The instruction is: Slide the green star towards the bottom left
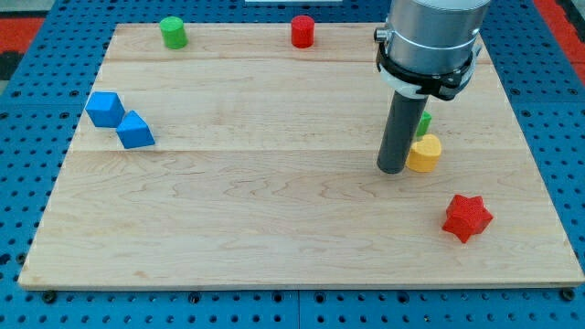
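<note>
You had my tip (394, 170), a bare rod with no jaws to report, touching the yellow block (424, 153), the green star (425, 122) mostly hidden behind; better to circle to its upper right before pushing.

You saw a pale wooden board (274, 210) with light grain stripes, on a blue table (27, 110) dotted with holes. Two blue blocks (105, 109) (135, 131), a green cylinder (172, 32), a red cylinder (303, 31), a yellow block (426, 153), a red star (467, 217) and a bit of green (426, 121) showed. The rod (398, 137) was dark grey.
</note>
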Action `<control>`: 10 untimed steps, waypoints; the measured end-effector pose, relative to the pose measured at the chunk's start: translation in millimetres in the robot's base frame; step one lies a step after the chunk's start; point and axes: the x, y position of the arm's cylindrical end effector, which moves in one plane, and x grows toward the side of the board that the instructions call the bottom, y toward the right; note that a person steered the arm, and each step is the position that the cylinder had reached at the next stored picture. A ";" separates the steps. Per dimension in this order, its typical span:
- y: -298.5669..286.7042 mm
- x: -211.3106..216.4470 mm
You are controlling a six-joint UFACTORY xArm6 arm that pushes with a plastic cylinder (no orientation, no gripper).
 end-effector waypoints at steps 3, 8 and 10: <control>-26.9 10.9; 79.4 -162.6; 51.7 -68.3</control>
